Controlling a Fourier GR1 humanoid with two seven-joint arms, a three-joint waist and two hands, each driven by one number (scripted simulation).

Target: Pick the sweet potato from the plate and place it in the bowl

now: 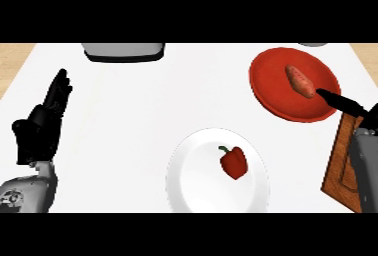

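Observation:
An orange-brown sweet potato [299,81] lies on a red plate [275,96] at the upper right of the white counter. My right hand [345,104] comes in from the right edge, a fingertip over the plate's rim just right of and below the sweet potato, apart from it; its fingers are straight. A white bowl [193,175] sits at the lower middle with a red bell pepper [235,162] inside it. My left hand [43,120] rests open at the left edge, fingers pointing up.
A grey and black appliance [123,51] stands at the counter's back, left of centre. A wooden board [341,165] lies at the right edge beneath my right forearm. A small grey object [314,44] peeks in at the top right.

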